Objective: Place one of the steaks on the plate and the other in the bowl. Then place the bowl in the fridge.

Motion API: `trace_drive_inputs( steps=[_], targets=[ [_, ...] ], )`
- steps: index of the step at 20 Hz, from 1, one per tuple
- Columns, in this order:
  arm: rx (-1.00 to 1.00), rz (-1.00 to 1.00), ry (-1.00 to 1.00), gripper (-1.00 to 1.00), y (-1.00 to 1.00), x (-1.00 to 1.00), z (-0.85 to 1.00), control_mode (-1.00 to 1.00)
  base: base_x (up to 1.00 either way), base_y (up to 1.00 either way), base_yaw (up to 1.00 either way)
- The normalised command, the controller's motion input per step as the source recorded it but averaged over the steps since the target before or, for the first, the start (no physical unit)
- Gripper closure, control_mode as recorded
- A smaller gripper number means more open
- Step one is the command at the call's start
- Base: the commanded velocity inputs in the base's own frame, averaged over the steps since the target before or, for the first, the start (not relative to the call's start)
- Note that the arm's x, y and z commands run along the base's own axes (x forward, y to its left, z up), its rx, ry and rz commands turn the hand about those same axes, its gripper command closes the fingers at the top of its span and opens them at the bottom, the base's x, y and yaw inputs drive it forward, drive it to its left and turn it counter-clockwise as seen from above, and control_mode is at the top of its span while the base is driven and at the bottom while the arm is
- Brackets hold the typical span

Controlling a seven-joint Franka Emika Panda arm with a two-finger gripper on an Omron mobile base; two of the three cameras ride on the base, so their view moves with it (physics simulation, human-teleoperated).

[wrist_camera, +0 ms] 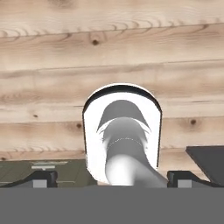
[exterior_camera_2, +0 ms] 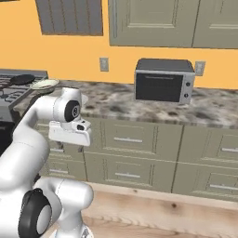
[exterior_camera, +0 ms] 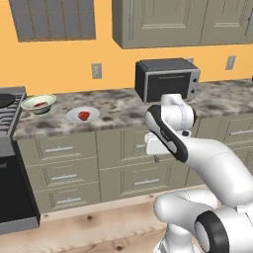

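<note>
Bowl (exterior_camera: 38, 104) left of plate (exterior_camera: 82, 114), both on counter (exterior_camera: 118, 111).

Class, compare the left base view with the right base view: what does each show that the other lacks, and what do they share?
Left base view alone: flat round white plate with a raw-red steak; a second steak lies in the pale cream-green bowl. Both: black frying pan on the stove, bowl, grey microwave, speckled stone counter.

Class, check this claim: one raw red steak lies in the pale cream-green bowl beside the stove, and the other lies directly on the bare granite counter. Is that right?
Not quite. The second raw red steak lies on the flat round white plate, not on the bare counter, as the left base view shows. The other steak does lie in the pale cream-green bowl beside the stove.
</note>
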Motion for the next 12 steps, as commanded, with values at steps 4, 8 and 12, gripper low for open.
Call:
trace_drive_inputs(
  steps=[4,8,12],
  targets=[
    [0.00,0.00,0.00,-1.00,0.00,0.00,0.00,1.00,0.90,0.80,-0.13],
    [0.00,0.00,0.00,-1.00,0.00,0.00,0.00,1.00,0.28,0.33,-0.02],
    [0.00,0.00,0.00,-1.00,0.00,0.00,0.00,1.00,-0.98,-0.16,-0.01]
  ],
)
